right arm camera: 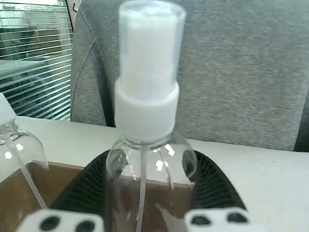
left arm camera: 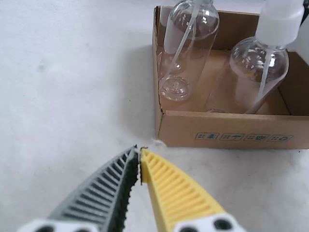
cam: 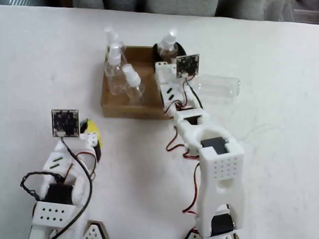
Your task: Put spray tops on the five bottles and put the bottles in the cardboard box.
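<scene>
1. The left arm is nearest, at the near left of the desk. The left jaws, one grey and one yellow, are pressed together up to the tips and hold nothing. They point toward the near left corner of the cardboard box.
2. The box stands in the middle of the desk with its open side up.
3. Three bottles stand along the left side of the box: a near bottle, a middle bottle and a far bottle. Each has its white spray top upward, so the long axis is close to vertical.
4. The right arm stretches from the near edge to the far right corner of the box. The right jaws are black and open just as wide as a bottle body, one on each side of the held bottle, which they grip. This bottle is upright and its spray top points up. I cannot tell if its base touches the box floor.
5. The lying bottle rests on its side on the desk, near the right side of the box. Its long axis runs left to right. I cannot tell which end is the neck.
</scene>
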